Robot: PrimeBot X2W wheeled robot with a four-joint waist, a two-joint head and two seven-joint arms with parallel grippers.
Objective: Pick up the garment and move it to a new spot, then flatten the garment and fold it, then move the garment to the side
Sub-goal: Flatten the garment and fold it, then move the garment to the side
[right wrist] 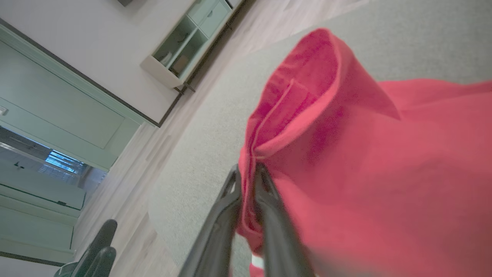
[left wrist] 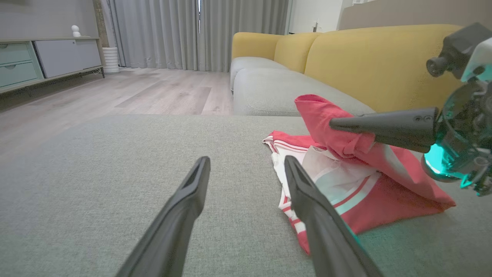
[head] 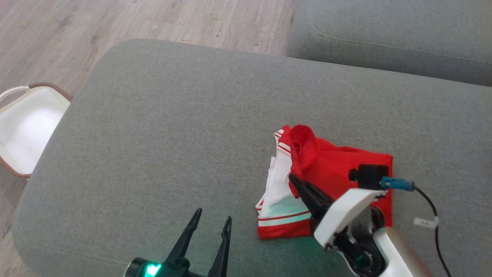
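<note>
Garment [head: 338, 165] pinched at a red fold by my right pincer [head: 293, 177]; my left pincer [head: 213, 215] spread, holding nothing.
Red-and-white cloth lies partly folded on the grey sofa cushion [head: 173, 127], right of middle; the pinched fold stands above the rest; the white striped part faces my left pincer, just beside its edge; pale basket [head: 23, 127] on the wood floor [head: 57, 34], far left.
</note>
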